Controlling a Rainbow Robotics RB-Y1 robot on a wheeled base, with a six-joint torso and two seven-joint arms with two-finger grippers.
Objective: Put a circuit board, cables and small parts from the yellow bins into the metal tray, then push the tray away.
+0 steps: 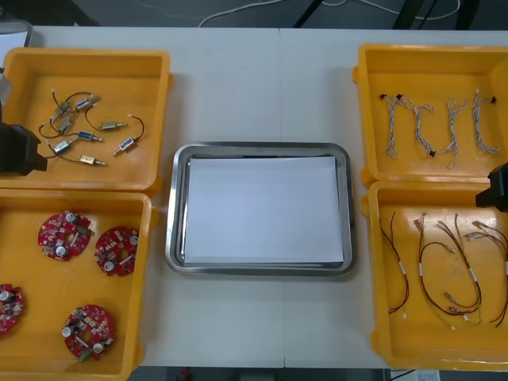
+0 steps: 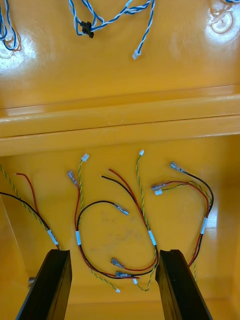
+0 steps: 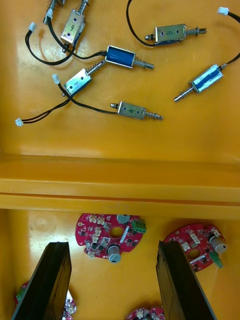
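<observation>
My left gripper (image 1: 20, 149) hangs at the table's left edge over the wall between the two left yellow bins. In the left wrist view it (image 3: 114, 282) stands open above round red circuit boards (image 3: 111, 236), with small metal parts (image 3: 120, 56) on black leads in the bin beyond. At the right edge my right gripper (image 1: 496, 187) hovers over the two right bins. It (image 2: 112, 285) is open above red and yellow cables (image 2: 142, 215); twisted blue and white cables (image 2: 115, 17) lie past the wall. The metal tray (image 1: 258, 148), white inside, sits between the bins.
Far left bin (image 1: 155, 119) holds the small metal parts (image 1: 79, 131), near left bin (image 1: 32, 205) several circuit boards (image 1: 65, 235). Far right bin (image 1: 367, 119) holds the blue and white cables (image 1: 432, 127), near right bin (image 1: 377, 317) the red and yellow cables (image 1: 448, 274). Bare table lies beyond the tray.
</observation>
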